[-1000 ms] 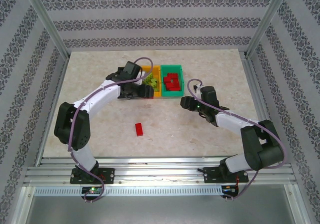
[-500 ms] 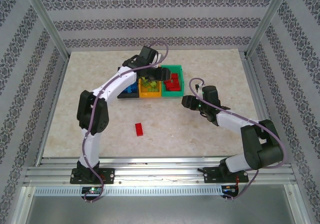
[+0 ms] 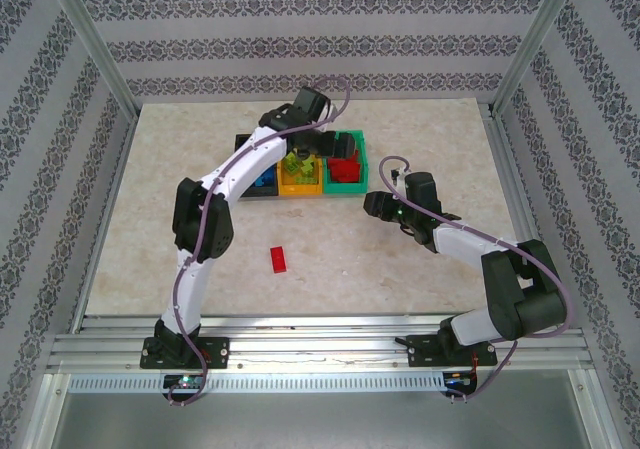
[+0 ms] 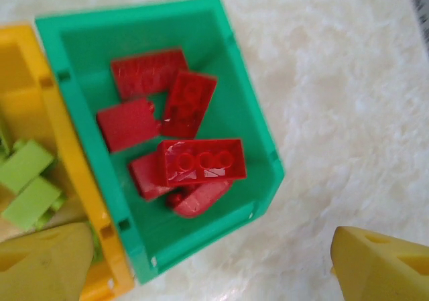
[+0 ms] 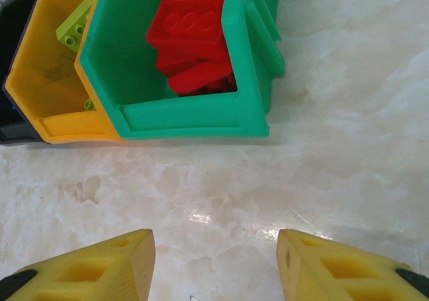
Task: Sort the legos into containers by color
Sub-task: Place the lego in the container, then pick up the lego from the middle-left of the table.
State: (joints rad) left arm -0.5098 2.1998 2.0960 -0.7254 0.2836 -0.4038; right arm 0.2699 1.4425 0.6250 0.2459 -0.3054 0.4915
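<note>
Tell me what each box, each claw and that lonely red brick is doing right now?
green bin, upright, holding red bricks
orange-yellow bin, upright, holding lime green bricks
black bin, upright, holding blue bricks
loose red brick, lying on the table, unsorted
left gripper, open, empty, above the green bin
right gripper, open, empty, beside the green bin

The top camera hangs high behind the arm bases (image 3: 185, 349), looking down over the whole pale marbled bench (image 3: 400, 259). The left wrist camera stares almost straight down, close above the green rectangular plastic bin (image 4: 251, 123). The right wrist camera sits low, tilted toward that bin's end wall across the bench. All three views share it.
</note>
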